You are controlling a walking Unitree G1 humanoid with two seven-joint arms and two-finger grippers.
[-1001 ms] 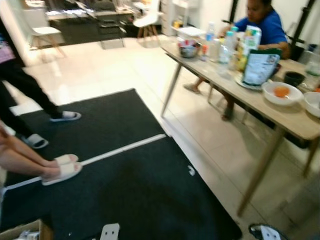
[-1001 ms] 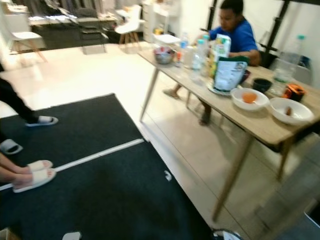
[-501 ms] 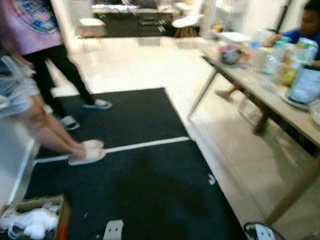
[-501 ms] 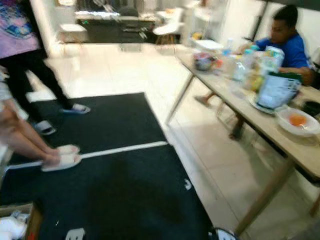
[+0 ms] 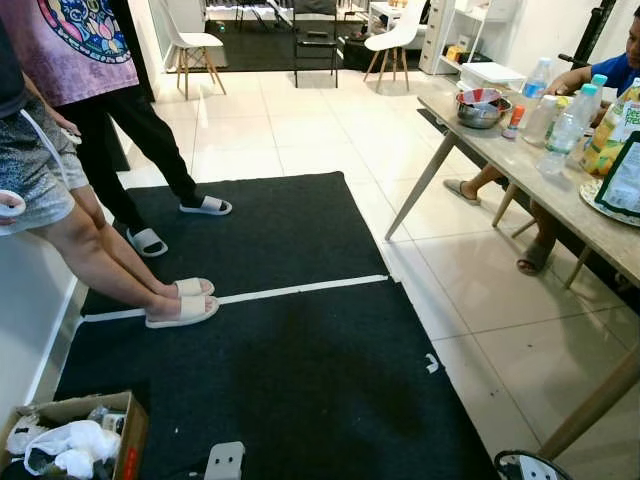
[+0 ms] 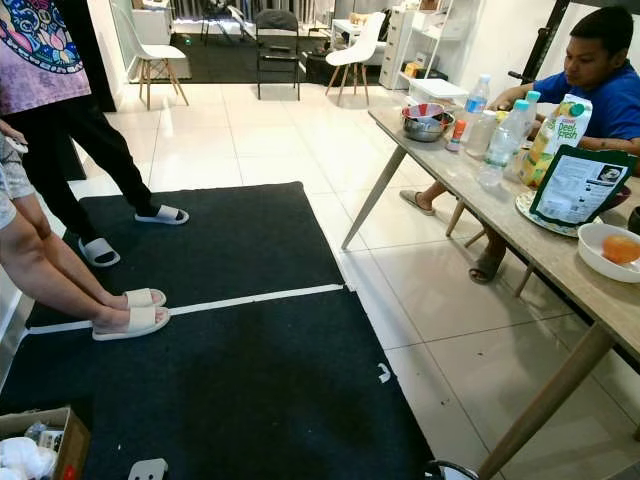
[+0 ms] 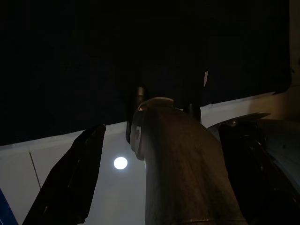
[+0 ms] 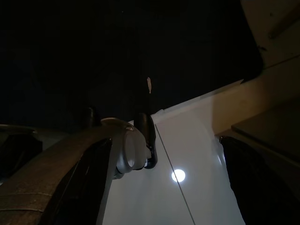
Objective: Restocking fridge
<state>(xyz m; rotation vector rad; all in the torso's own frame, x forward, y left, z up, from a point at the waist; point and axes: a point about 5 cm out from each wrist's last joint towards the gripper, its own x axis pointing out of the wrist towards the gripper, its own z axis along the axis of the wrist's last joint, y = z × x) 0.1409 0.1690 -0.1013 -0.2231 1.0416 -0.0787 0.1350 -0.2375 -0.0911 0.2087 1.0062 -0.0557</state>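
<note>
Wooden table (image 6: 560, 262) carries juice carton (image 6: 560, 122), well apart from hanging hands.

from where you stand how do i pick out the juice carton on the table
Look at the long wooden table on the right. Past the clear bottles, the juice carton stands upright behind a dark pouch. It is the tall yellow and white box with a green cap.

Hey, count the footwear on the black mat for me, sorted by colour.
cream slippers: 2
light grey-strap slides: 2
Total: 4
</note>
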